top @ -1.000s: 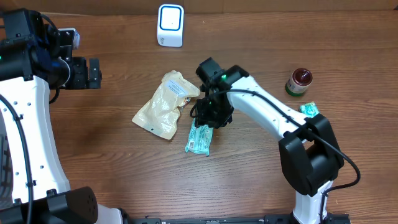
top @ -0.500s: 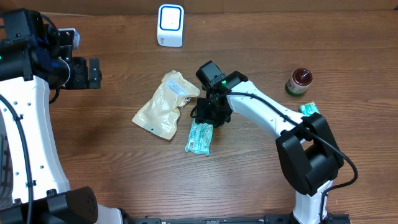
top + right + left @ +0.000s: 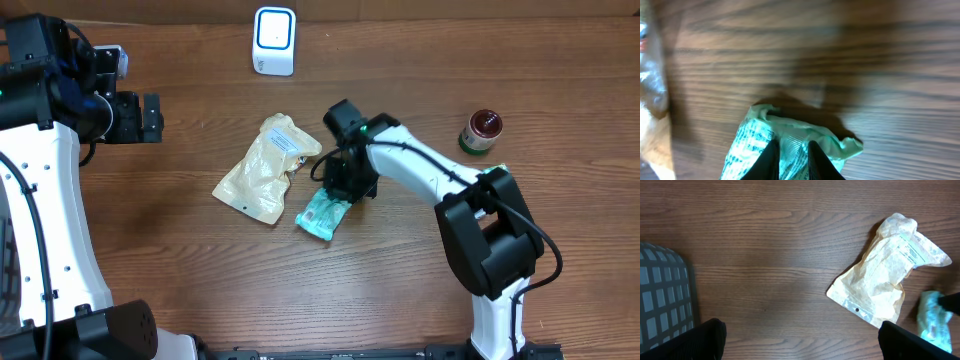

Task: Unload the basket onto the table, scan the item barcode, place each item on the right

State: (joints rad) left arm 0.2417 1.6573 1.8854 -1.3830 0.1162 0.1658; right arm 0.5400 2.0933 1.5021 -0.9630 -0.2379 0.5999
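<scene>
Wooden table [image 3: 180, 260]: right gripper [image 3: 792, 157] pinched green packet [image 3: 322, 213]; left gripper [image 3: 807, 340] hung spread. Pickup in hand; next move required lifting toward scanner [image 3: 273, 40].

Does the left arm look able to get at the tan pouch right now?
Probably yes. The left gripper is open, and only bare table lies between it and the pouch. The right gripper pinches the green packet by the pouch's right edge, so approach from the left.
</scene>
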